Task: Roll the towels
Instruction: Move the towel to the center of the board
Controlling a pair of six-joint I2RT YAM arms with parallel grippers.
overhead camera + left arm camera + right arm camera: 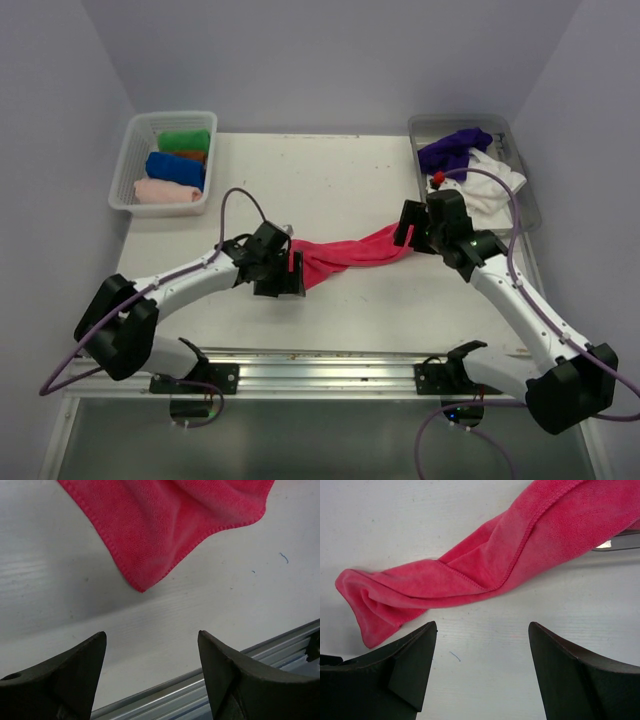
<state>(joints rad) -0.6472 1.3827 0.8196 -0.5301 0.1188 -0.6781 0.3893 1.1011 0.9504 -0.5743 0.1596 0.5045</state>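
Nearest us, both end effectors hang open and empty: the left end effector (151, 640) just short of one corner of the hot pink towel (350, 255), the right end effector (482, 627) just short of its bunched other end. That towel lies twisted and unrolled across the middle of the desk (330, 180), between the two arms. We judge the job roughly half done. The white basket (125, 165) at far left holds four rolled ones: green towel (185, 140), orange towel (195, 156), blue towel (175, 170), pale pink towel (167, 191). The grey tray (528, 190) at far right holds a crumpled purple towel (455, 152) and white towel (495, 180). We count three left to roll.
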